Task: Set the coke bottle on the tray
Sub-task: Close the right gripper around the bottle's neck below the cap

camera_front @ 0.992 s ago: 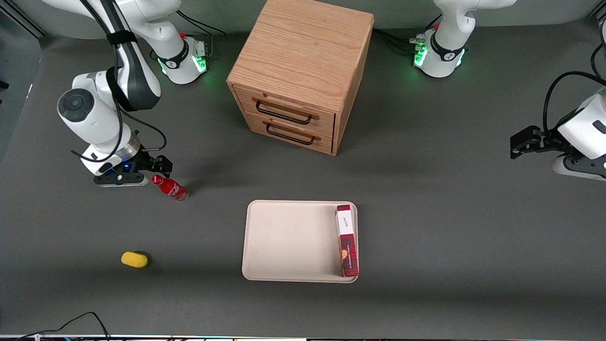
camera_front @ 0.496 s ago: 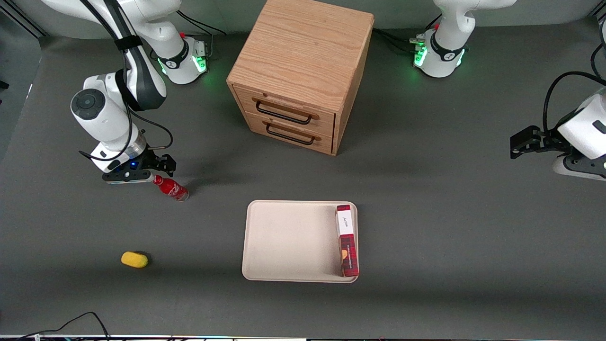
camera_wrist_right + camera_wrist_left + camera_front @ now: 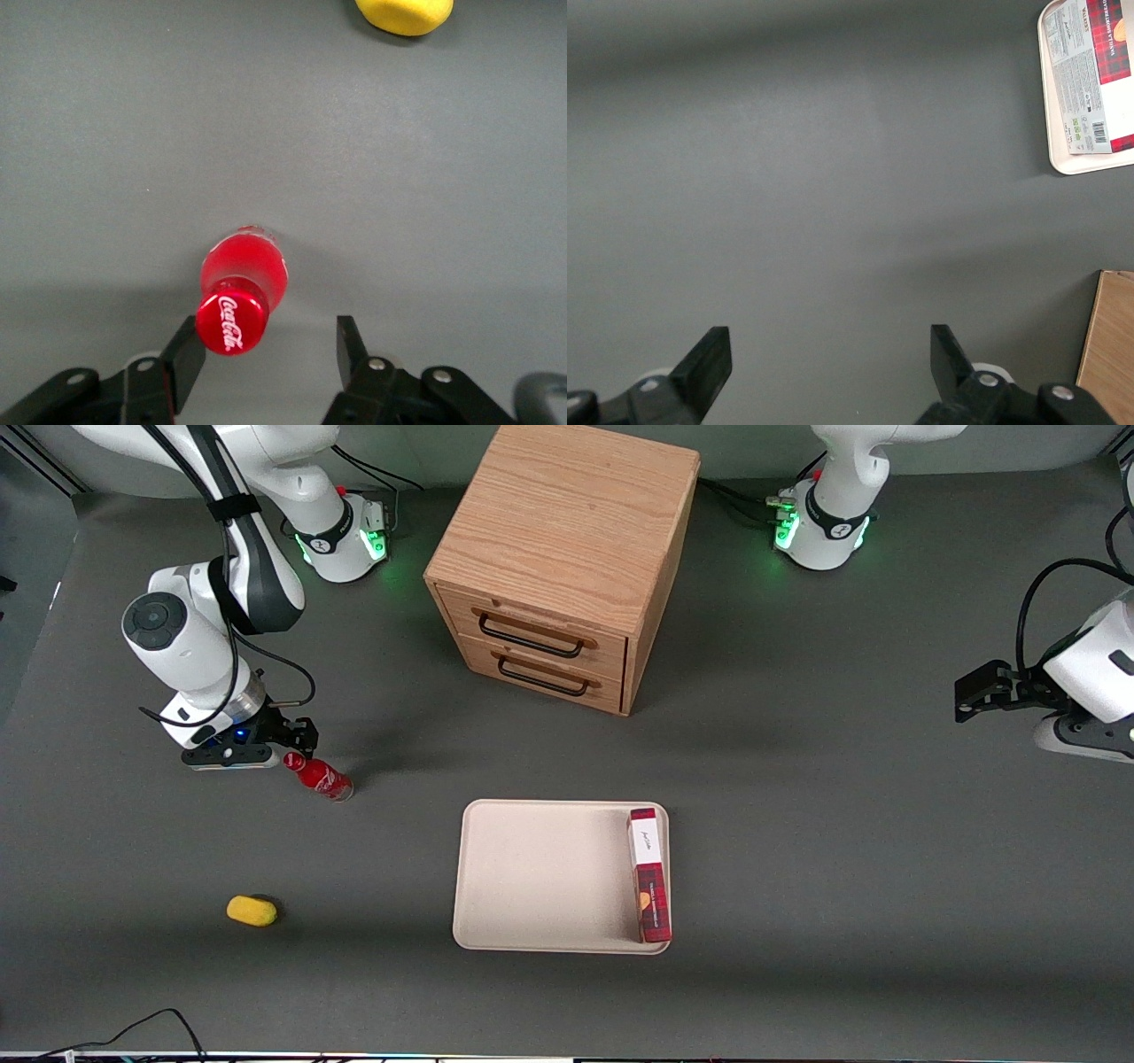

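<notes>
The coke bottle point(image 3: 319, 777) is small, glossy red with white script, and stands on the grey table toward the working arm's end; the right wrist view shows its red cap point(image 3: 232, 324) from above. My right gripper point(image 3: 282, 751) hangs just above the cap, open and empty point(image 3: 267, 341). The cap sits between the fingers, close against one finger point(image 3: 186, 354) and well apart from the other. The cream-beige tray point(image 3: 532, 877) lies mid-table, nearer the front camera than the bottle, and its corner also shows in the left wrist view point(image 3: 1050, 106).
A long red plaid box point(image 3: 649, 872) lies along one edge of the tray point(image 3: 1094, 71). A wooden drawer cabinet point(image 3: 558, 558) stands farther from the front camera than the tray. A small yellow oval object point(image 3: 252, 911) lies nearer the camera than the bottle point(image 3: 403, 13).
My gripper moved a little toward the bottle, then eased back slightly, staying over the cap. The bottle has not moved.
</notes>
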{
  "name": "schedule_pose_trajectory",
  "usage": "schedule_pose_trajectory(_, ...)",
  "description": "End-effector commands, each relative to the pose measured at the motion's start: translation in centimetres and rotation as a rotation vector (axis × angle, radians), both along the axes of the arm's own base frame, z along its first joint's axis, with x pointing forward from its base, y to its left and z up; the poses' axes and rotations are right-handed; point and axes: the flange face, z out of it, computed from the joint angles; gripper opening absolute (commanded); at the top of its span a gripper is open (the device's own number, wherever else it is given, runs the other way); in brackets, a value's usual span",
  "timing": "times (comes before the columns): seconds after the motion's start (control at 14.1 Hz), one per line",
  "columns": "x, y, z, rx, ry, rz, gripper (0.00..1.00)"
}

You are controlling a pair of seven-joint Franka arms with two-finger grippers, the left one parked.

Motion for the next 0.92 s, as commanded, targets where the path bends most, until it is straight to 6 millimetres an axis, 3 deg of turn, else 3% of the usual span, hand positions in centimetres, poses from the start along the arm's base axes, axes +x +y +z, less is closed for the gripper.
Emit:
schedule_pose_trajectory(0.0,0.5,0.4,0.7,-0.012,-0.026,0.022,0.67)
schedule_pose_trajectory(0.57,2.1,1.2,0.6,-0.015,-0.034,0.020,0.64)
schedule_pose_trajectory(0.71,2.1,1.2,0.6,-0.013,-0.033,0.015,0.50)
schedule_pose_trajectory(0.85,2.0,1.2,0.5,-0.010,-0.031,0.010,0.18)
